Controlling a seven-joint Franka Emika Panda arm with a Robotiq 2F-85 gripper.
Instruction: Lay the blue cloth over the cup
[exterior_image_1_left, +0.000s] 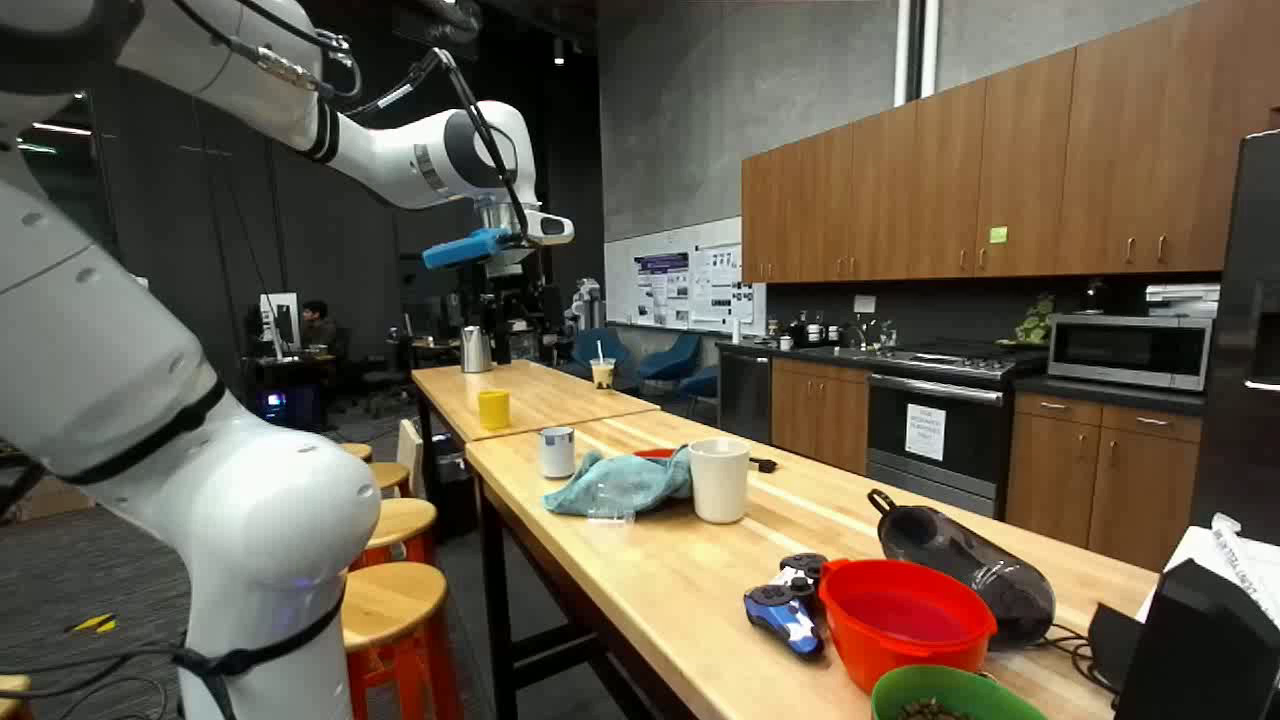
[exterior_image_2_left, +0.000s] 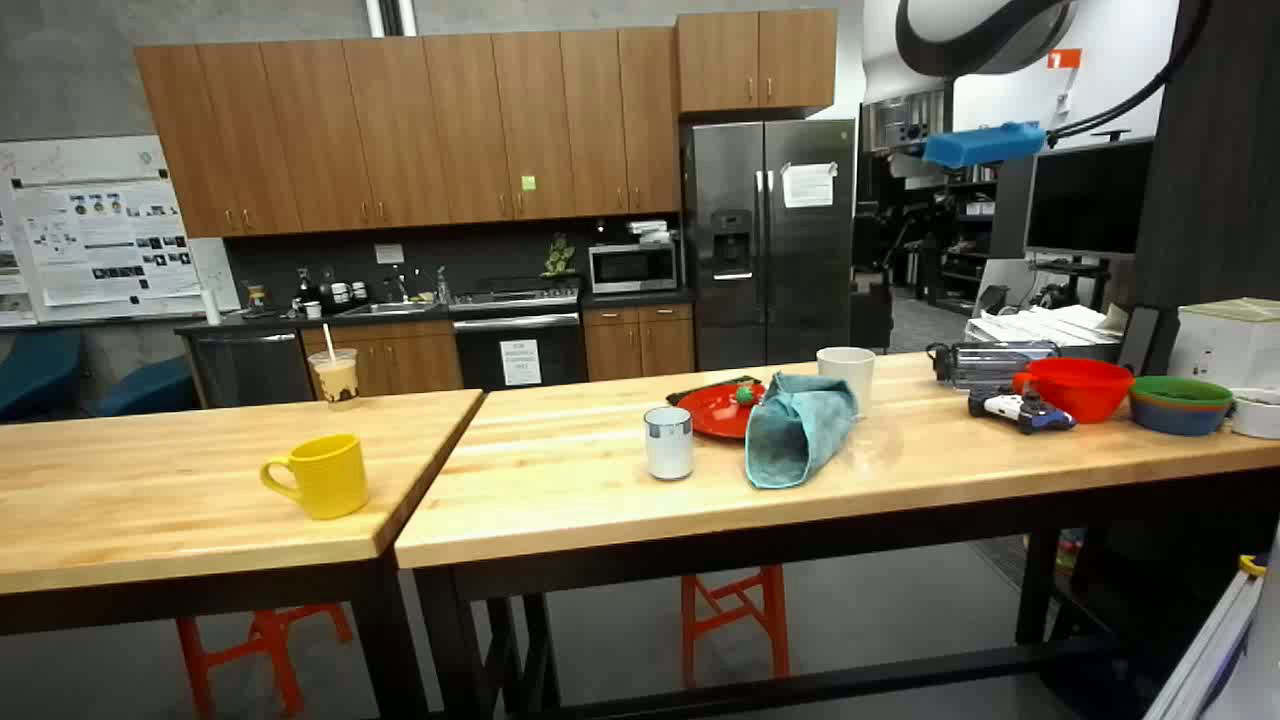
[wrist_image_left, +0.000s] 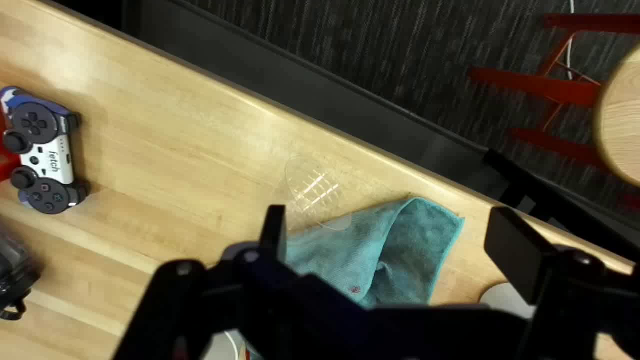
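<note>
Well, the crumpled teal fabric cloth (exterior_image_2_left: 803, 428) lies just beside the plain white cylindrical cup (exterior_image_1_left: 720, 482). Above the pale wooden table (exterior_image_2_left: 560, 500), the black gripper (wrist_image_left: 392, 244) stands spread wide.

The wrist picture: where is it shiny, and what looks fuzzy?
Wrist view: pale glare at upper left on the tabletop, criss-cross glints on the clear object; also in the wrist view, the gripper is dark and its lower parts look blurry.

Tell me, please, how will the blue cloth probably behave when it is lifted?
The blue cloth would likely hang floppy, as it lies in loose folds. It is probably light for its size, since its edges look thin.
</note>
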